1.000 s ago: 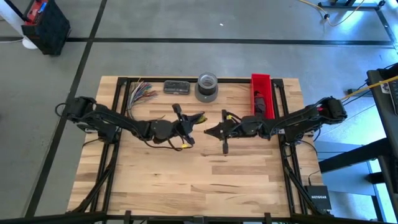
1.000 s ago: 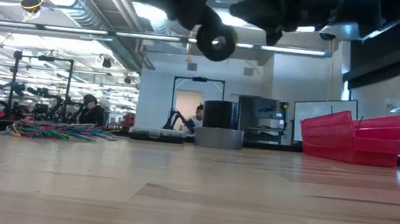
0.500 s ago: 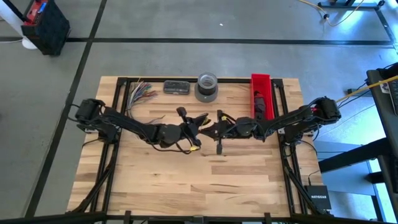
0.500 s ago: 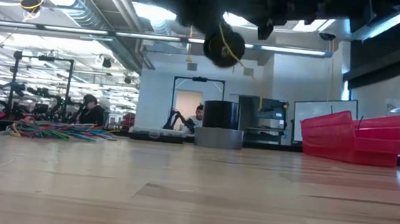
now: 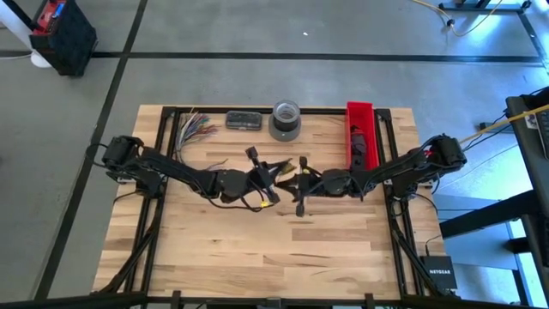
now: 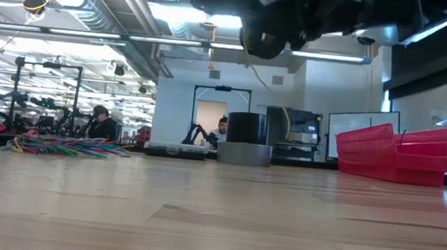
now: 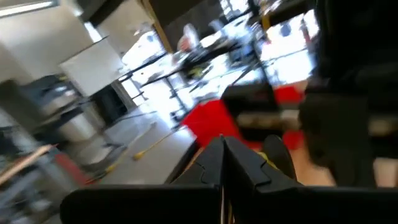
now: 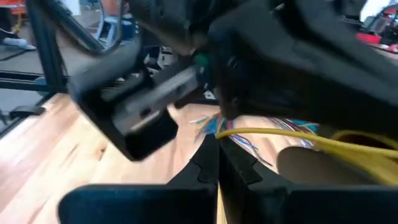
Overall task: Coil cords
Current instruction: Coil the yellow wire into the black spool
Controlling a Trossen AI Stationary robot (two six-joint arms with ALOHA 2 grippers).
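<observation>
Two grippers meet nose to nose above mid-table, the coiled cords [image 6: 264, 39] hanging in the air between and just under them. The left gripper [image 5: 273, 174] looks clenched on the cords' yellow bundle, and the right gripper [image 5: 296, 180] is closed tight just beside it, seemingly pinching a yellow strand. Light, limp and springy, this cord should be held across the bundle's loops, since a loose end would let them unwind.

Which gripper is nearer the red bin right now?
Right. The right gripper sits mid-table, its arm stretching past the red bin at the back right. The left gripper meets it from the left side, slightly farther from the bin.
</observation>
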